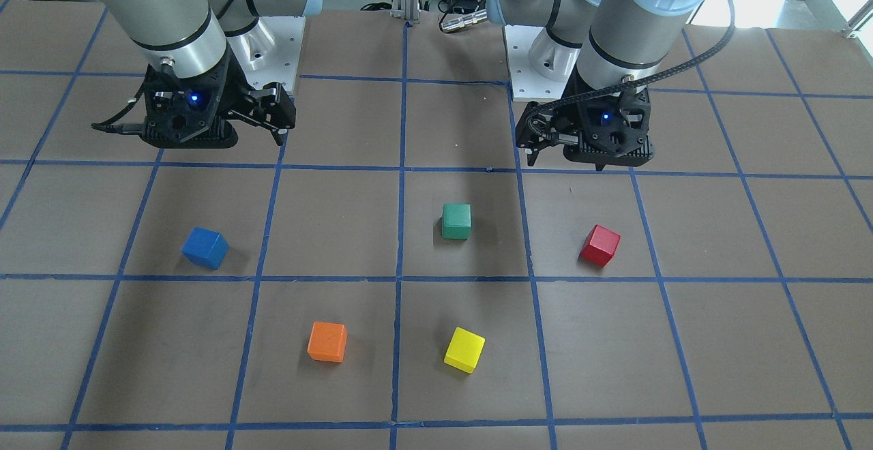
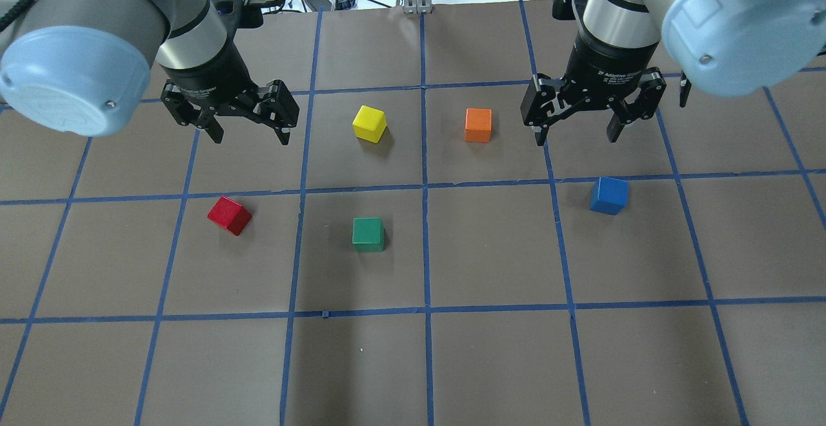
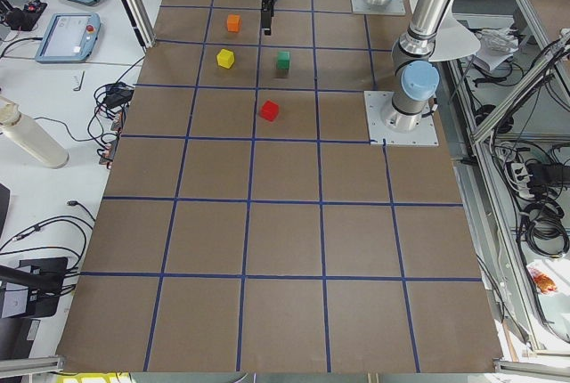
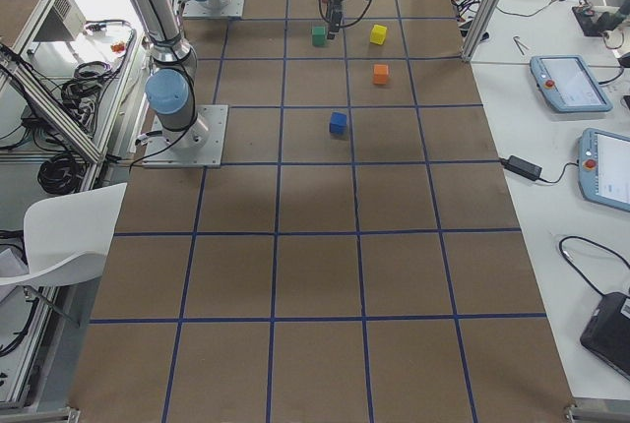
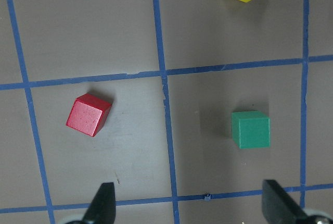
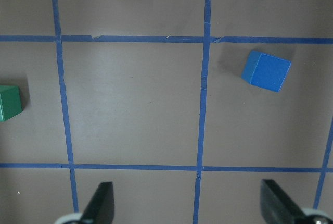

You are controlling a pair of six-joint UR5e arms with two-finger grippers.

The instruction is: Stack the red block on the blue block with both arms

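The red block (image 2: 229, 215) lies on the table's left half, also seen in the front view (image 1: 600, 245) and the left wrist view (image 5: 88, 115). My left gripper (image 2: 250, 132) hangs open and empty above the table, beyond the red block and a little to its right; its fingertips (image 5: 103, 203) frame bare table. The blue block (image 2: 608, 195) lies on the right half, also in the front view (image 1: 204, 247) and the right wrist view (image 6: 266, 71). My right gripper (image 2: 576, 134) is open and empty, above and just beyond the blue block.
A green block (image 2: 368, 233) sits near the middle between the two task blocks. A yellow block (image 2: 370, 122) and an orange block (image 2: 478, 124) lie farther out, between the grippers. The brown table (image 2: 490, 361) has a blue tape grid.
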